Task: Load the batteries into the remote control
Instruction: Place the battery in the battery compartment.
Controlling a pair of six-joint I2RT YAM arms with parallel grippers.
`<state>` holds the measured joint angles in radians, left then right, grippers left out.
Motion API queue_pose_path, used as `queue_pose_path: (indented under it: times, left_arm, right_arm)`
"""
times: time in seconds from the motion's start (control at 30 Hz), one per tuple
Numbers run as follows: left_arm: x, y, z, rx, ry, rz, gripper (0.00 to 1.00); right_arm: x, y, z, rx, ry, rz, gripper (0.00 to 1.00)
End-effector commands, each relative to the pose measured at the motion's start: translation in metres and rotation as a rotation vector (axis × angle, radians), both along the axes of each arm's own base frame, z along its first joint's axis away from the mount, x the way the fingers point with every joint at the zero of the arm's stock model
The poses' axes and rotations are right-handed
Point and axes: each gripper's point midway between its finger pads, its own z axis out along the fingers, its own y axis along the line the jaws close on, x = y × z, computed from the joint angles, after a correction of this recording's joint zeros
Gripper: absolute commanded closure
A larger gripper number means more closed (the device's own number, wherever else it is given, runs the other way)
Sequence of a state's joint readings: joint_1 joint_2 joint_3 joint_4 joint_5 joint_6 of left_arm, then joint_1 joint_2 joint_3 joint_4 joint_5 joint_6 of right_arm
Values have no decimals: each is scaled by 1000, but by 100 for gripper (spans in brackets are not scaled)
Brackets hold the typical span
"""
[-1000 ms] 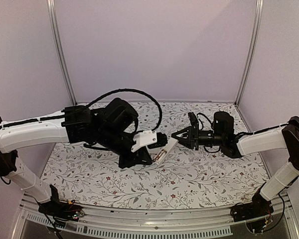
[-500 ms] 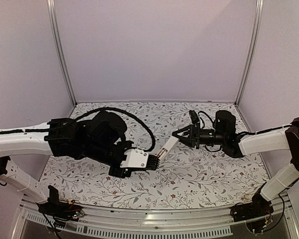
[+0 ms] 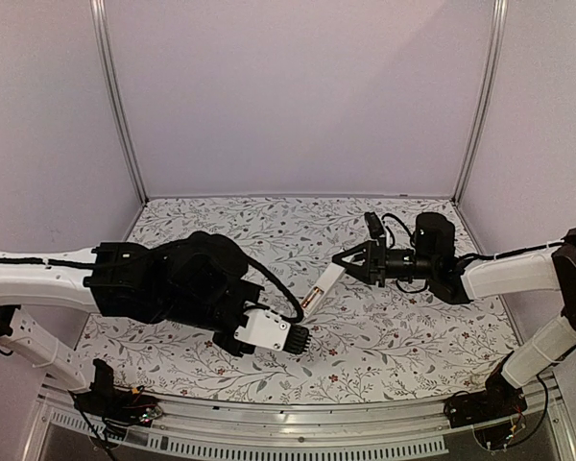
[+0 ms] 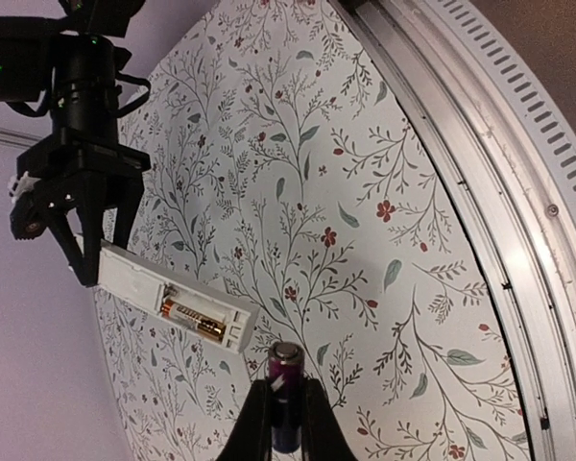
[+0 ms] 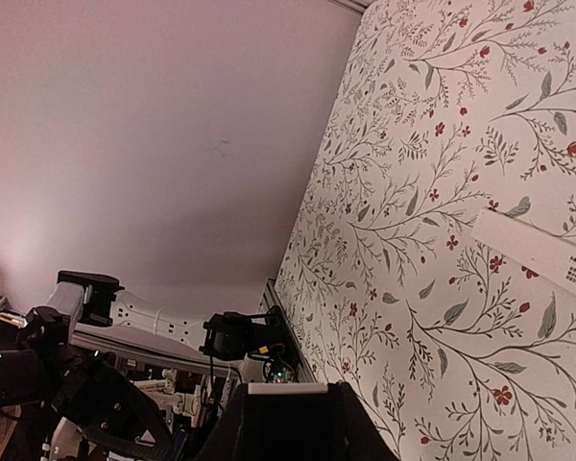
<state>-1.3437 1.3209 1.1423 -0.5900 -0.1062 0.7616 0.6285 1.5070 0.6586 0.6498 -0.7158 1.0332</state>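
Left wrist: battery (image 4: pixel 286 365) in pincer (image 4: pixel 286 389)

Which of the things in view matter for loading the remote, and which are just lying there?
Job: remote control, held aloft with its bay open; brass battery seated inside; dark battery, gripped nearby.
Lying about: flat white piece on the floral cloth.

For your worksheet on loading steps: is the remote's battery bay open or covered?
Open: the remote control shows an uncovered bay, a gold battery inside.
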Motion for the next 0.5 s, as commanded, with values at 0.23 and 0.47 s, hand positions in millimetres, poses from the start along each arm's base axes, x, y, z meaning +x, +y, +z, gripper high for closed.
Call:
queue_pose_path:
  times: [0.23, 0.47]
  left_arm:
    - [-3, -11, 17, -88, -30, 14, 100]
    - [54, -25, 10, -86, 290, 524, 100]
  right_arm:
    - [-5, 1, 12, 14, -40, 16, 100]
    - [-2, -1, 15, 21, -37, -9, 100]
